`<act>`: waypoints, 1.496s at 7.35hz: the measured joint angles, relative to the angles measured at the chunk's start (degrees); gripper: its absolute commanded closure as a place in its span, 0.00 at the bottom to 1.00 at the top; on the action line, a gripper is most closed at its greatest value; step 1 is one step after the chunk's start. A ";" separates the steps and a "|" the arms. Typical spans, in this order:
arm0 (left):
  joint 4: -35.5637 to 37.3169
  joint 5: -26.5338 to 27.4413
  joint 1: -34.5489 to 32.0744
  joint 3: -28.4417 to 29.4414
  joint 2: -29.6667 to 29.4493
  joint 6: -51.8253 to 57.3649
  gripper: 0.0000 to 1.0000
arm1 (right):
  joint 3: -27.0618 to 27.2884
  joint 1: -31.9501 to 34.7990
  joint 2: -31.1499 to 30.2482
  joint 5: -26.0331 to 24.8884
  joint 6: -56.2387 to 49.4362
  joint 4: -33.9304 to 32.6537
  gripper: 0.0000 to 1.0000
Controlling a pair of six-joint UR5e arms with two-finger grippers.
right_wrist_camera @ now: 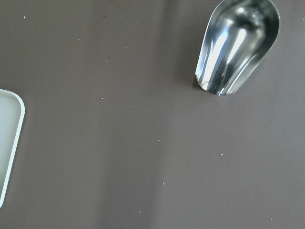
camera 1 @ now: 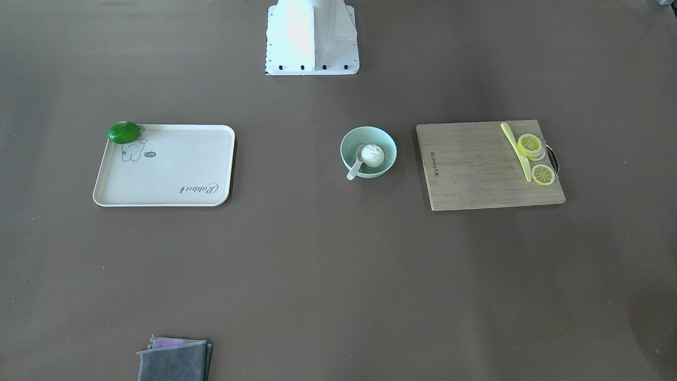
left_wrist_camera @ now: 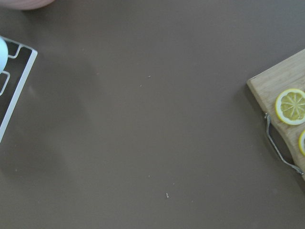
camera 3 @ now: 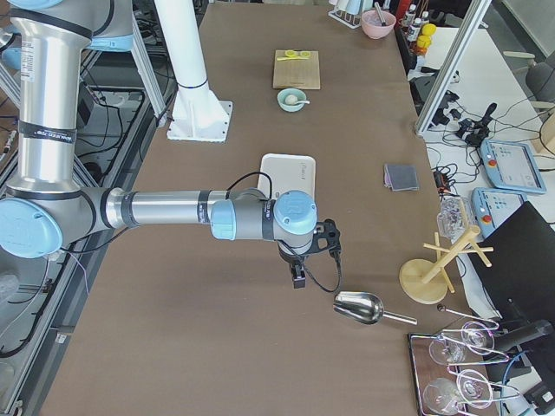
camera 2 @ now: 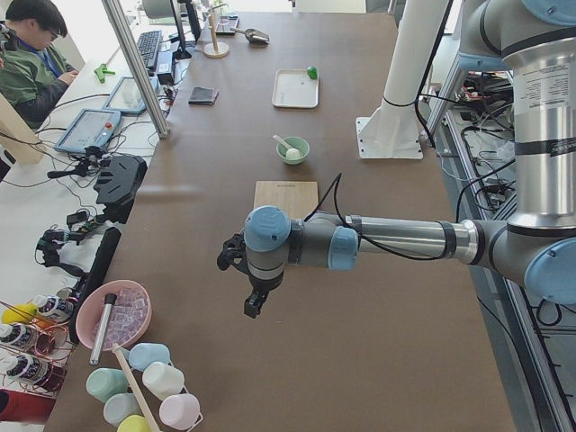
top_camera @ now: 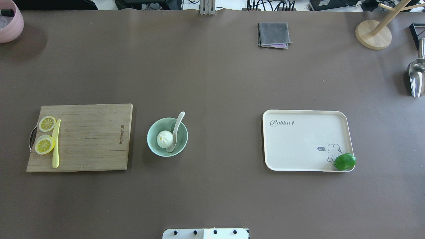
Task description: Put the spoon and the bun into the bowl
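Brown table (top_camera: 212, 83), wide and mostly bare. Over it, 2 arms: left arm (camera 2: 396, 241) stretched low past the board's end, right arm (camera 3: 165, 210) stretched low past the tray's end.

Left of centre in the overhead view, a wooden board (top_camera: 89, 139). Right of centre, a cream tray (top_camera: 298, 139).

Left gripper (camera 2: 254, 306) and right gripper (camera 3: 297, 276) hanging above bare tabletop, well apart from the bowl; seen from the side views only, so cannot tell whether fingers spread or pressed together.

Between board and tray, nearer the board, the bowl (top_camera: 159, 125). By the far edge, a folded grey cloth (top_camera: 273, 35). Near the right gripper, a metal scoop (right_wrist_camera: 236, 45).

Along the board's outer side, a yellow knife (top_camera: 55, 146).

Inside the bowl, the spoon (top_camera: 177, 124), handle leaning out over the far rim, and the bun (top_camera: 164, 139), touching the spoon.

On the tray's near right corner, a lime (top_camera: 345, 161). Just beside the knife, lemon slices (top_camera: 44, 145).
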 measured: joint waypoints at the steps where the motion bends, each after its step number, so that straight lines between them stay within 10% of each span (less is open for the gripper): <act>1: 1.73 0.17 -1.18 0.14 0.15 -1.14 0.02 | 0.11 -0.01 0.11 -0.44 -0.06 -0.26 0.00; 4: 14.62 0.47 -2.83 -2.42 -3.20 -1.90 0.02 | 2.63 -1.08 0.27 -5.49 -0.02 -5.82 0.00; 11: 16.26 -0.10 -2.85 -4.46 -3.07 -1.40 0.02 | 7.85 -3.54 0.50 -9.32 -0.18 -16.14 0.00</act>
